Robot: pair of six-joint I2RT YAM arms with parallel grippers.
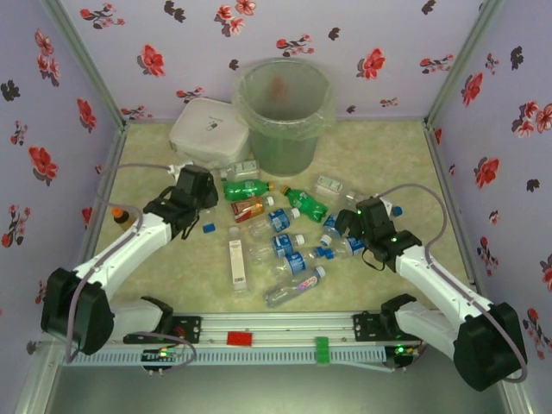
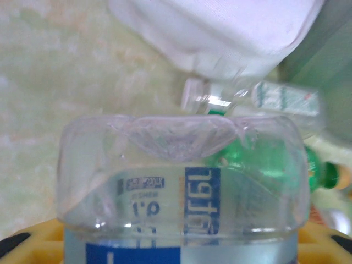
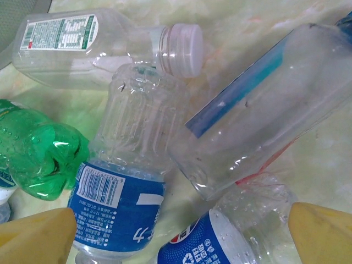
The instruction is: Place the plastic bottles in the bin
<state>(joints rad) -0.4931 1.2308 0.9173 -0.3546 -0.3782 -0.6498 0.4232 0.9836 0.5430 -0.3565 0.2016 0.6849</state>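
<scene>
Clamping a clear blue-labelled bottle [image 2: 181, 198], the left pincer [image 2: 176, 247] sits at left of the overhead frame, just below the white lidded container [image 1: 207, 129], with the bin [image 1: 283, 142] up and to the right at top centre. Its thin wall may buckle so the bottle slips out on the lift, or it could clip the bin's tall rim. The right pincer [image 3: 181, 236] hangs wide open over the loose bottles [image 1: 285, 241] mid-table [image 1: 397, 155], where a careless descent would scatter them
</scene>
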